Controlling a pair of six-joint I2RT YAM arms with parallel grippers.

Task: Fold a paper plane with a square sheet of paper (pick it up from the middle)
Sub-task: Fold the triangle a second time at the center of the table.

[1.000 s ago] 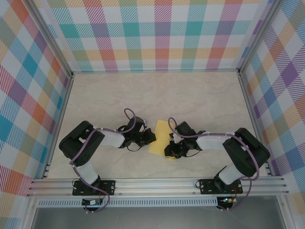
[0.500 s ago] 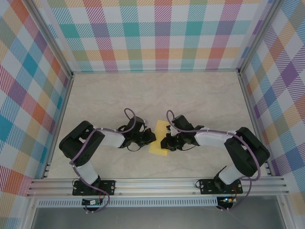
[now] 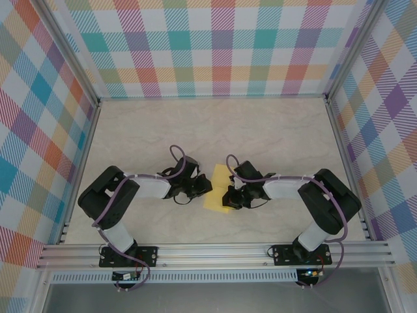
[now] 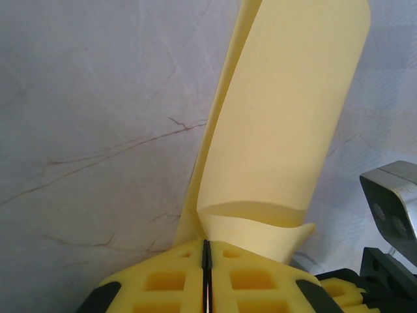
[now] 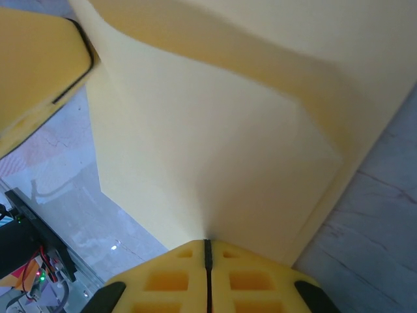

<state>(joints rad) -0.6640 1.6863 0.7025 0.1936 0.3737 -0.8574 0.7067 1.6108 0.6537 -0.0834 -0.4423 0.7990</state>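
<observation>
The square sheet of paper [image 3: 220,175] is yellow and folded into layers, and it sits raised between my two grippers at the table's near middle. My left gripper [image 3: 208,188] meets it from the left. In the left wrist view its jaws [image 4: 206,242] are shut, and the paper [image 4: 287,130] rises from their seam with a curled lower flap. My right gripper [image 3: 228,196] meets the sheet from the right. Its jaws [image 5: 207,241] are shut on the paper's [image 5: 215,150] edge. One left finger pad [image 5: 32,72] shows at the top left of the right wrist view.
The pale marble tabletop [image 3: 260,130] stretches open behind and to both sides of the arms. Plaid walls [image 3: 215,52] enclose it on three sides. An aluminium rail [image 3: 215,251] runs along the near edge by the arm bases.
My right gripper has moved left and a little farther along the sheet and closed its jaws on the paper. The left gripper has stayed in place.
</observation>
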